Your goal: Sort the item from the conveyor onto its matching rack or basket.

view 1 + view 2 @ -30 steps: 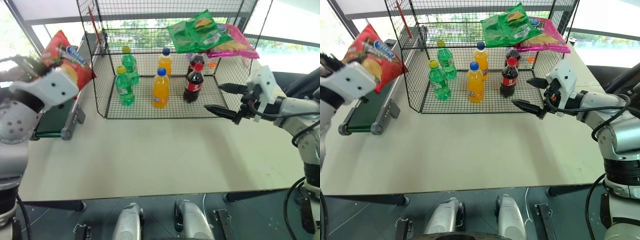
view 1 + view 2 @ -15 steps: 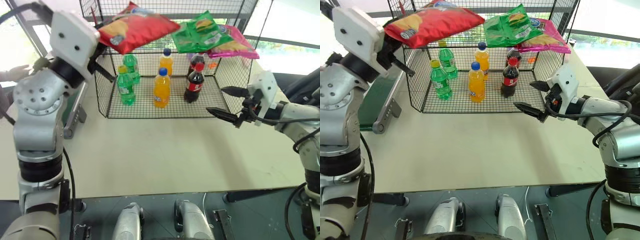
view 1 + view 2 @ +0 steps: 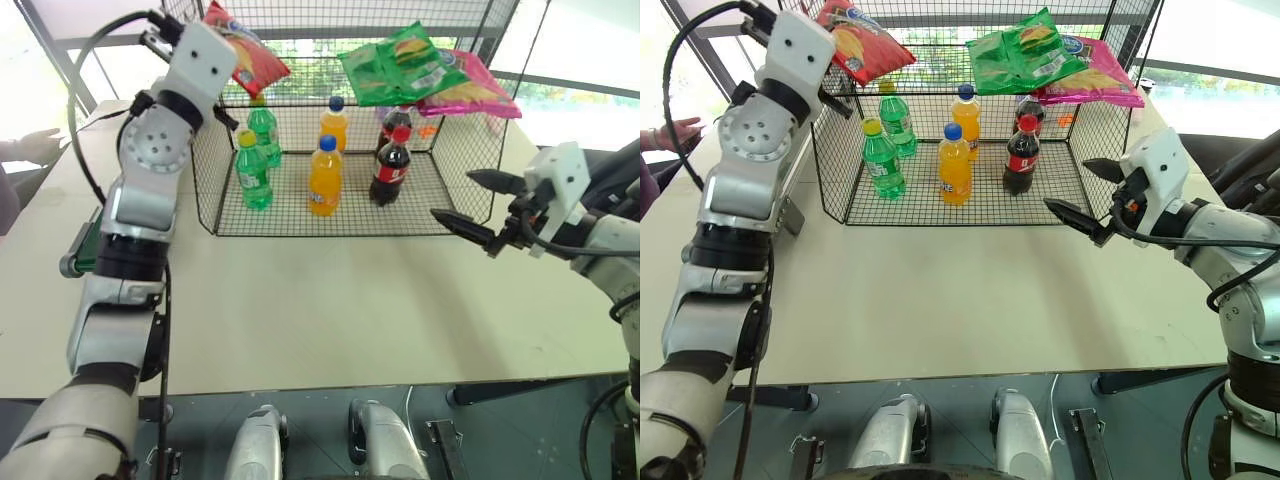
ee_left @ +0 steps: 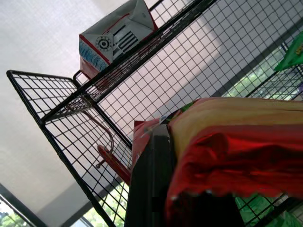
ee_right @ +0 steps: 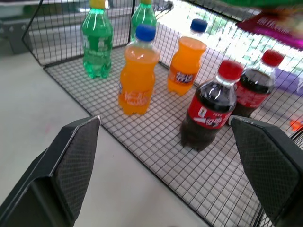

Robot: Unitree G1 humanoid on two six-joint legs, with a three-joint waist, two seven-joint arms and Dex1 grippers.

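Red snack bag (image 3: 862,45): held high at the far-left corner of the black mesh cage, level with the wire-grid shelf (image 3: 940,62); one end pinched, the rest hanging free over the shelf's left edge.
Left gripper (image 4: 163,163): fingers pressed together on the bag's edge; the left wrist view shows the crinkled red film clamped against a black finger, with cage wire just behind.
Change, bag: a second ago the bag was held well left of the cage, above the conveyor (image 3: 85,245); half a second ago it lay flat above the cage's left half; now it is tilted and drawn to the far-left corner.
Change, left arm: it has swung from the conveyor side up and toward the cage, and the wrist has rolled.
Meaning for task: pick-up from the belt is complete and the carry is nearly over; release onto the shelf is judged to be the remaining step.
Shelf contents: green snack bag (image 3: 1020,50) and pink snack bag (image 3: 1090,80) lie at the right half, overlapping each other; the left half is bare wire, so space for the red bag appears available.
Lower compartment: green, orange and cola bottles stand upright below; not the target.
Right gripper (image 3: 478,208): fingers spread, holding nothing, hovering just right of the cage's near-right corner; it has drifted slightly right.
Bystander: a person's hand (image 3: 38,145) rests at the table's far-left edge, well apart from the arm.
Risk: the bag may slide off the shelf's left edge if released while tilted.
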